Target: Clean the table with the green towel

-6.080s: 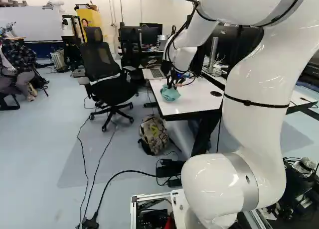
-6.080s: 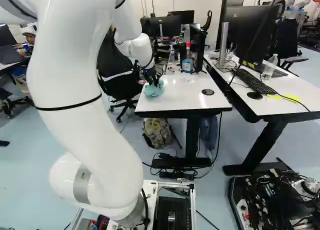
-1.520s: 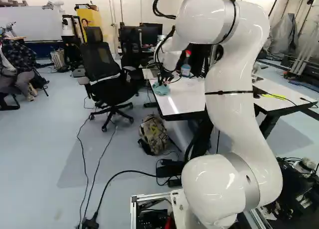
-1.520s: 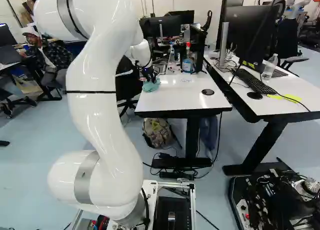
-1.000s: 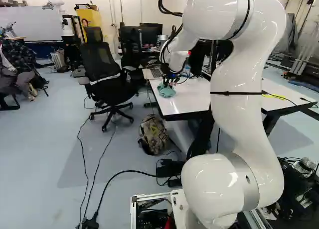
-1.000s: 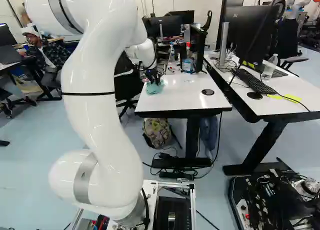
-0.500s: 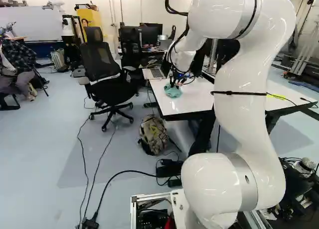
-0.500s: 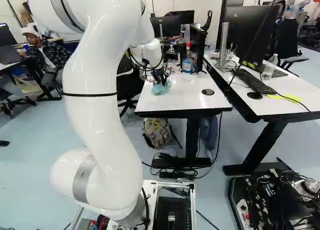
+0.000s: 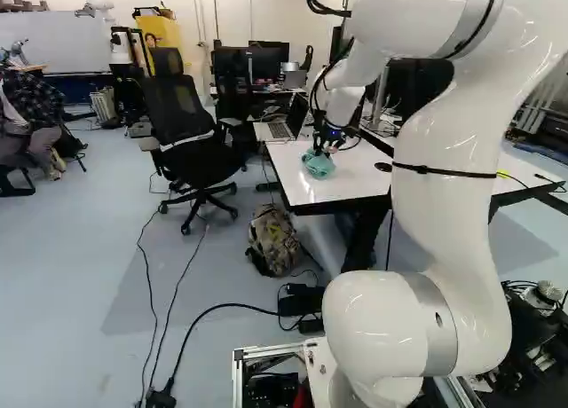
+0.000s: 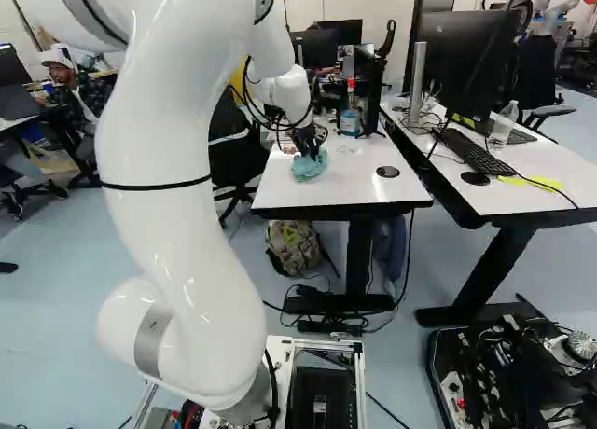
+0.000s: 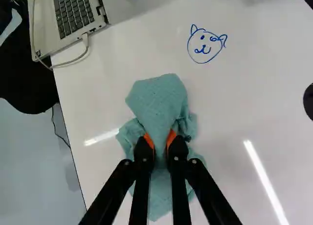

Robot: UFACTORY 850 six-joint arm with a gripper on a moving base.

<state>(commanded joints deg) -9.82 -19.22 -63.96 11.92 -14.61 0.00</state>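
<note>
While a cat-like face in blue ink (image 11: 204, 46) is left exposed on the white table (image 10: 280, 198), the green towel (image 11: 159, 100) is pinched between the orange pads (image 11: 171, 136) of the black gripper (image 9: 325, 149), its folds bunched against the tabletop near the side edge. An open laptop (image 9: 280, 131) is seen beyond, and a bottle with a red top (image 10: 350, 119) is visible toward the back in the right base view.

Here's towel (image 11: 156, 100), matt cloth, crinkly, rough-looking; surface (image 11: 230, 107) smooth, glossy, catching light streaks; arm (image 9: 448, 235) smooth, gleaming; laptop (image 11: 44, 19) matt, metal-looking; backpack (image 9: 275, 235) dull fabric.
</note>
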